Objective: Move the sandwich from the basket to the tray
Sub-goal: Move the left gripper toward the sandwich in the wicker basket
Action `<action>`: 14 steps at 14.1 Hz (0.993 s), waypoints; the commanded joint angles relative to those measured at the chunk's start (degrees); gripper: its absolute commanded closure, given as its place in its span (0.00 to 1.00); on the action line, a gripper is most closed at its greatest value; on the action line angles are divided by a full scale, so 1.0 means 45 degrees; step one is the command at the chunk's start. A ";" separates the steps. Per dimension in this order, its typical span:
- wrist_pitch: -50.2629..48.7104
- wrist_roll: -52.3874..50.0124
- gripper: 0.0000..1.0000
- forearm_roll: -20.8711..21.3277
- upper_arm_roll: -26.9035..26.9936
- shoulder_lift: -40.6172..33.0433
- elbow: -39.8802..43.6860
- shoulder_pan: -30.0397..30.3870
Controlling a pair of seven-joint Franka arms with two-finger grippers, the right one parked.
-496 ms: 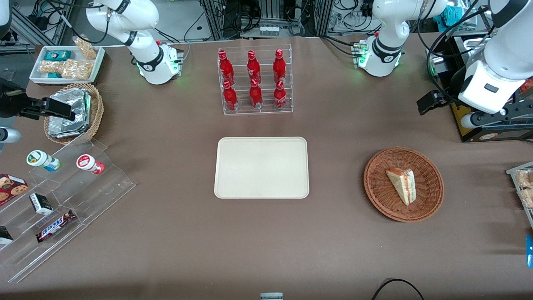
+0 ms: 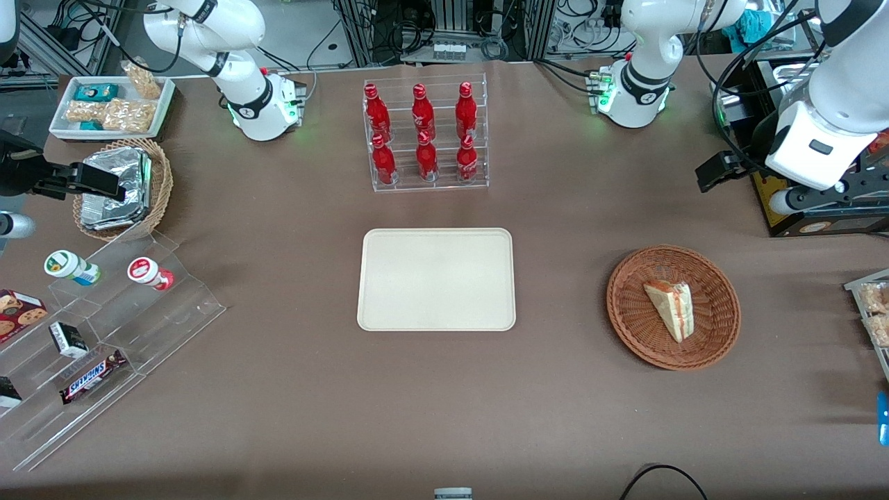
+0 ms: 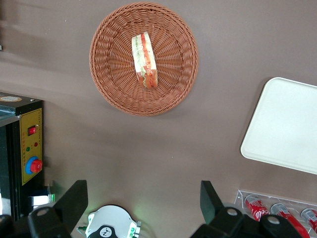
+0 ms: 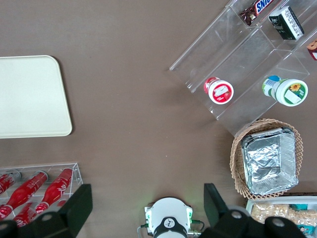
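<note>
- The sandwich (image 2: 671, 308) lies in the basket (image 2: 715, 276), on its side. Its pointy end aims away from the working arm's base.
- The tray (image 2: 436, 279) sits flat on the tabletop (image 2: 292, 389), well apart from the basket, toward the parked arm's end. Nothing is on it.
- The gripper (image 3: 143, 198) hangs high up, above bare tabletop. It is farther from the front camera than the basket and not near the sandwich.
- Its fingers (image 3: 74, 201) are spread wide and hold nothing.
- The step now, I think, is to reach for the sandwich. Not much of the job looks done.
- To do it well, the gripper should go over the middle of the sandwich and then come straight down.
- The fingers should close on the two flat bread sides, not on the point.
- The squeeze should be soft. The bread looks squishy and the wrap may be slippery.
- The fingers should stay off the basket's wall, or the basket may slide.
- The wrist view shows the wide-open fingers and the red and green filling. The front view shows the fingers less clearly.
- The front view shows how far the arm is from the basket, and the whole tray.
</note>
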 commanded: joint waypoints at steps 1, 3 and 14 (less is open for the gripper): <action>0.0217 0.0079 0.00 -0.0035 0.0340 0.0386 -0.0044 0.0377; 0.0198 0.0040 0.00 -0.0192 0.0362 0.1049 -0.0103 0.0904; 0.9112 0.0060 0.00 -0.0563 0.0499 0.1618 -0.6855 0.1845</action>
